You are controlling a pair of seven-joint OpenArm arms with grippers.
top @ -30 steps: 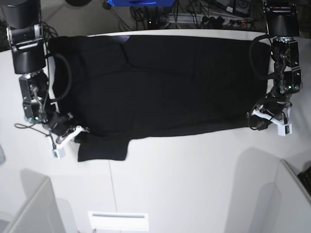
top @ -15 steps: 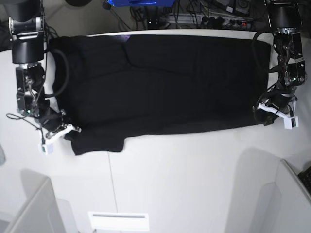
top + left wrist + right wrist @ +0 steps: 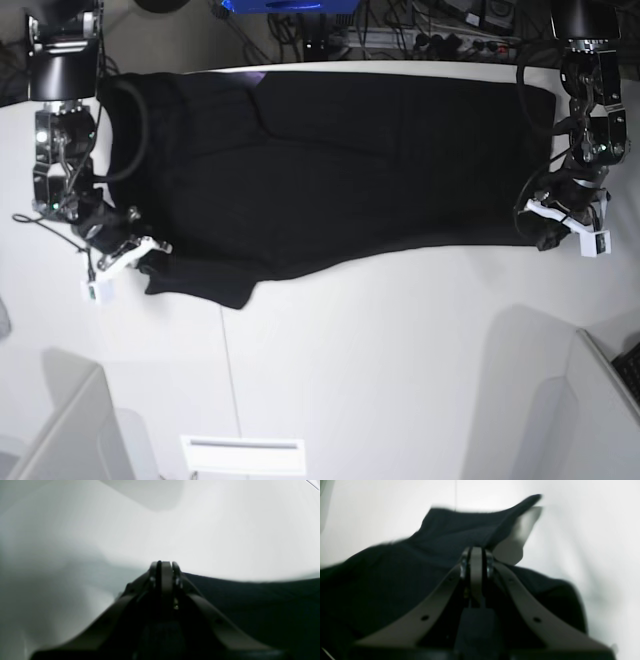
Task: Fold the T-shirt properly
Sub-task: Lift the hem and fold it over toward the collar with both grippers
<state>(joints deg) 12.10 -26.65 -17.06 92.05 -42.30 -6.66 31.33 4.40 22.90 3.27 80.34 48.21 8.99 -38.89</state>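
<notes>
The T-shirt (image 3: 340, 170) is spread across the desk (image 3: 400, 380), its near edge pinched at either end by the closed left end effector (image 3: 570, 225) and right end effector (image 3: 120, 262). Uneven pulling could slip the cloth free or bunch the fold.

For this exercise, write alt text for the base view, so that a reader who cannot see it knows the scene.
A large black T-shirt lies spread across a white table, seen from above. A robot arm stands at each end: the right claw is shut at the near corner on the picture's left, the left claw at the near corner on the right.
</notes>
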